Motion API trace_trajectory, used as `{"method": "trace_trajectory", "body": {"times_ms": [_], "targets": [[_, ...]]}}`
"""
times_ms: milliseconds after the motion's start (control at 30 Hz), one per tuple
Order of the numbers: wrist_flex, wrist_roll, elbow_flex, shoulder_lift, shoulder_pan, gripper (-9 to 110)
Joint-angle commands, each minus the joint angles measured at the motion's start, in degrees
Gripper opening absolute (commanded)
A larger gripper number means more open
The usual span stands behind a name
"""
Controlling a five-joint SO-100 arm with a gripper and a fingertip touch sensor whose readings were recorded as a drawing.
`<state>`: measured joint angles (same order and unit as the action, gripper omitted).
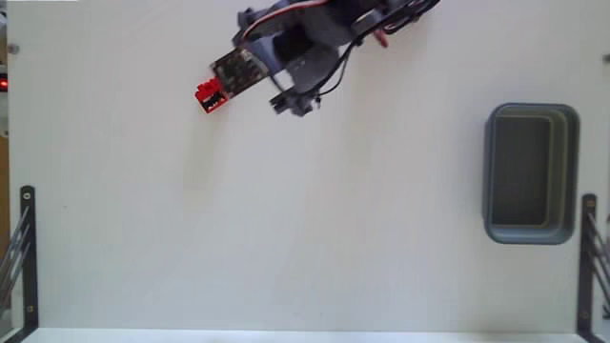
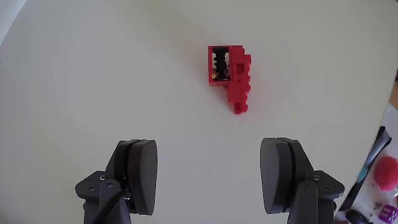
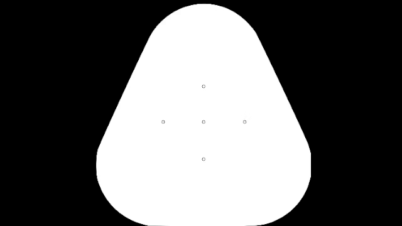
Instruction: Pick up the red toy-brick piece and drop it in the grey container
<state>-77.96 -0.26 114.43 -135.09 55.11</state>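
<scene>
In the wrist view the gripper [image 2: 211,177] sits at the bottom of the frame with its two dark fingers [image 2: 142,175] spread wide, holding nothing and touching nothing. The red brick [image 2: 229,78] lies on the white table [image 2: 93,81] above the gap, in the upper middle of the frame, clear of both fingers, its dark hollow side facing up. In the fixed view the brick [image 1: 211,96] is at upper left, just beside the arm's tip, and the grey bin [image 1: 530,173] stands well apart at the right edge.
</scene>
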Motion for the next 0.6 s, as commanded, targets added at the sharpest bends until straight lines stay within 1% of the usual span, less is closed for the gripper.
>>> {"method": "trace_trajectory", "body": {"times_ms": [0,567], "targets": [[2.6,0.3,-1.2,0.9,0.6,110],[10.5,0.3,-5.3,12.8,0.6,110]]}}
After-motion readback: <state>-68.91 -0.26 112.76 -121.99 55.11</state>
